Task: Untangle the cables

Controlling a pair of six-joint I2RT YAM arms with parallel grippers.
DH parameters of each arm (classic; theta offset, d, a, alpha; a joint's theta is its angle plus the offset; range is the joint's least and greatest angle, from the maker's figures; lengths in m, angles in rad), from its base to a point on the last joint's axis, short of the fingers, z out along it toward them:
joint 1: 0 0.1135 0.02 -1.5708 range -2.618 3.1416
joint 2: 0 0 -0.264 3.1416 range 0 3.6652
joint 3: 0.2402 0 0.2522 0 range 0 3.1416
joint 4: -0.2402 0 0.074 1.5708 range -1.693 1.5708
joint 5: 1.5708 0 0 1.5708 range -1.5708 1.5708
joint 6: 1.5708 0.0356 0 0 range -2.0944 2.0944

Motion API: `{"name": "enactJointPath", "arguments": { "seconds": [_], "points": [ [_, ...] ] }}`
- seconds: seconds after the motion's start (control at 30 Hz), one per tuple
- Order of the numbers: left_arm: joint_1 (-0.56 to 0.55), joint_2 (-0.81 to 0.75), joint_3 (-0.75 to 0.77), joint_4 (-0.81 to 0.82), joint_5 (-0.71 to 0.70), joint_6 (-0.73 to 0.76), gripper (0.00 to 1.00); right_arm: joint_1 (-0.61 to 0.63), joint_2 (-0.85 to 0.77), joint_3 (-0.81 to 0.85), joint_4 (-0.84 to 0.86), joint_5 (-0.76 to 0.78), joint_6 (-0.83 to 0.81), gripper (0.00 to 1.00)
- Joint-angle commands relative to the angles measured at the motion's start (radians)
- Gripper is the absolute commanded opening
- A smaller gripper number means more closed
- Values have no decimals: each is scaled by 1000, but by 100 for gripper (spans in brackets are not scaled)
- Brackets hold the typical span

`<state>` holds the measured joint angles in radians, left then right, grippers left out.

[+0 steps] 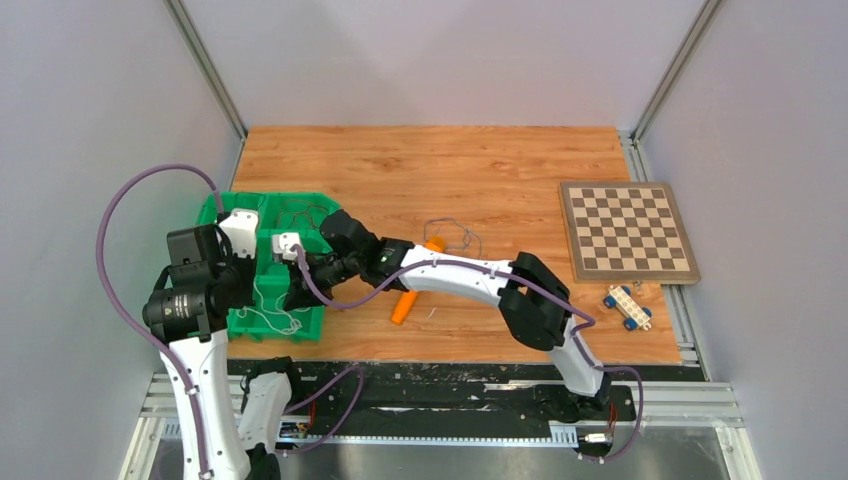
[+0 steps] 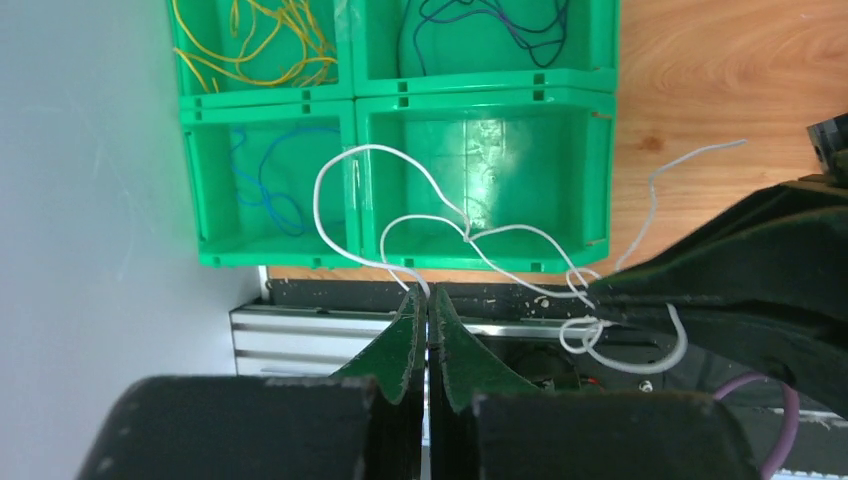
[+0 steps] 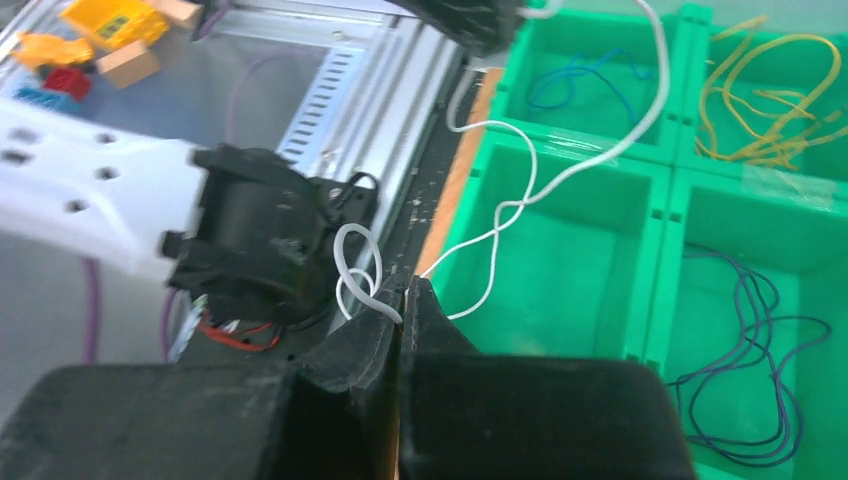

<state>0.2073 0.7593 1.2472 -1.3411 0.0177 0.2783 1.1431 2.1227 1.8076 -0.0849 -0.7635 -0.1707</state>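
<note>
A white cable (image 2: 380, 148) loops over the near compartments of a green tray (image 2: 480, 95) and hangs slack between both grippers. My left gripper (image 2: 427, 293) is shut on one end above the tray's near edge. My right gripper (image 3: 403, 290) is shut on a knotted loop of the same white cable (image 3: 662, 70). In the top view the left gripper (image 1: 252, 297) and right gripper (image 1: 298, 298) are close together over the tray (image 1: 300, 197). Yellow (image 2: 262, 40), purple (image 2: 480, 25) and blue (image 2: 262, 185) cables lie in separate compartments. A thin grey cable (image 1: 450, 232) lies on the table.
An orange marker (image 1: 412, 295) lies under the right forearm. A chessboard (image 1: 625, 230) sits at the right, with a small toy block car (image 1: 627, 305) near it. The metal rail runs just past the tray's near edge (image 2: 330, 325).
</note>
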Motion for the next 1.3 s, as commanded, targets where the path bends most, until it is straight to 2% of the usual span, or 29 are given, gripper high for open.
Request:
{"name": "enactJointPath", "arguments": {
  "seconds": [0.0, 0.27, 0.43, 0.57, 0.63, 0.7, 1.0, 1.1, 1.27],
  "points": [
    [83, 16, -34, 107, 56, 34, 0, 1, 50, -26, 291, 139, 110, 0],
    [290, 103, -94, 219, 288, 83, 0, 20, 173, -34, 374, 194, 90, 0],
    [307, 107, -159, 242, 393, 119, 0, 36, 253, 5, 407, 187, 99, 0],
    [309, 118, -220, 247, 433, 117, 0, 48, 307, 22, 426, 165, 126, 5],
    [310, 129, -222, 251, 451, 111, 0, 49, 314, 18, 427, 156, 133, 12],
    [309, 145, -225, 260, 464, 107, 0, 47, 297, 4, 408, 153, 131, 24],
    [309, 247, -260, 254, 451, 201, 0, -22, 94, -148, 368, 134, 130, 55],
    [309, 282, -286, 248, 409, 278, 0, -35, 27, -204, 347, 121, 136, 64],
    [310, 299, -365, 280, 376, 319, 0, -54, -83, -282, 293, 92, 117, 75]
  ]
}}
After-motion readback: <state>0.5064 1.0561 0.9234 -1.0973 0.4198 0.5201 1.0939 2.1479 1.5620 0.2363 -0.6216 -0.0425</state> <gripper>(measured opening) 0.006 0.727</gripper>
